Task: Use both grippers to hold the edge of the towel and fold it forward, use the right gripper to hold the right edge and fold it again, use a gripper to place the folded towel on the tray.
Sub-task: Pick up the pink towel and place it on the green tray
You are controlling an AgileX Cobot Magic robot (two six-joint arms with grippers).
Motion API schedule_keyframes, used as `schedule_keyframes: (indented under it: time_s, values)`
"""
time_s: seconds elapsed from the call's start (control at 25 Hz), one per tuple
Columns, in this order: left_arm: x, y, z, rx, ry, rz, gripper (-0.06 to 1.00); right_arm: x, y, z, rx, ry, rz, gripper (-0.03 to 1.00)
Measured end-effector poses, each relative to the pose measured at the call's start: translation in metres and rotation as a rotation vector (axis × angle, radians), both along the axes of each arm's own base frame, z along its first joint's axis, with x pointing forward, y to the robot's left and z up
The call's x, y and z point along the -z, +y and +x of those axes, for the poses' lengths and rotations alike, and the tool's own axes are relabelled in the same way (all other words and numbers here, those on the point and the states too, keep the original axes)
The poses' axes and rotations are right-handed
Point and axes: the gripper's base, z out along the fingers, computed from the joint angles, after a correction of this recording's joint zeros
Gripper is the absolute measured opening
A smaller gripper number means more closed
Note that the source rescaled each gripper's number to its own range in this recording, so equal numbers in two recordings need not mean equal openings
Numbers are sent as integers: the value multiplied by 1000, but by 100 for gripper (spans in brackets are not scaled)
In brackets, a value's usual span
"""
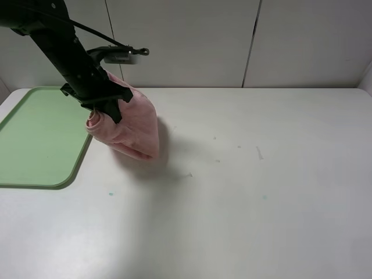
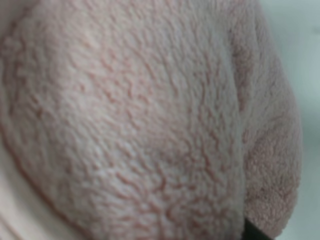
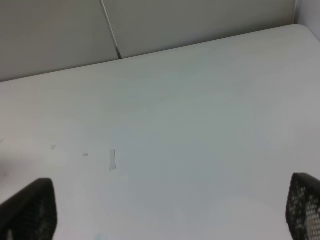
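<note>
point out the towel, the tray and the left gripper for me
towel [image 1: 136, 125]: exterior high view, on the hanging pink cloth.
tray [image 1: 35, 136]: exterior high view, on its bare green floor.
left gripper [image 1: 107, 107]: exterior high view, at the black fingers clamped on the towel.

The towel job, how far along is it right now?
Folding looks done: the towel hangs as a compact pink bundle. In hand: the left gripper is shut on it, carrying it just beside the tray, whose green surface shows nothing on it. The right gripper is open over bare table. Left: move over the tray, set the towel down and release.
</note>
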Motion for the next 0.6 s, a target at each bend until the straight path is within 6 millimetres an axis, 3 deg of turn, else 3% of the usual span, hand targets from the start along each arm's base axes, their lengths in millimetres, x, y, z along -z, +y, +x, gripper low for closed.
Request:
schedule_keyframes:
  time_s: [0.6]
  values:
    - [-23,73,4,-132,-27,60,14,0,0,0,0,0,0,100]
